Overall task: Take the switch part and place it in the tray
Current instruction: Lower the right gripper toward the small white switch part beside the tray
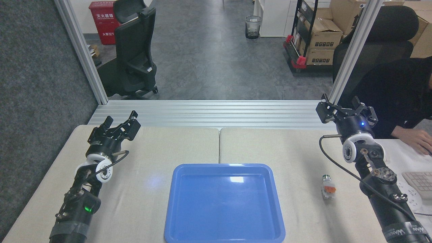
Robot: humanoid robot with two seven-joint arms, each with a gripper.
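The left gripper [122, 125] hangs over the far left part of the table [141, 189], its dark fingers spread apart with nothing between them. The right gripper [344, 109] sits at the far right edge, fingers likewise splayed open and empty. Both are well apart from the task's things. The switch [327, 186] lies on the pale table to the right of the tray [224, 236], just left of the right arm, its round cap pointing to the far side. The blue tray rests near the middle front, nothing in it. A person's hand [416, 139] rests on a white desk at far right, beside a keyboard [420, 180].
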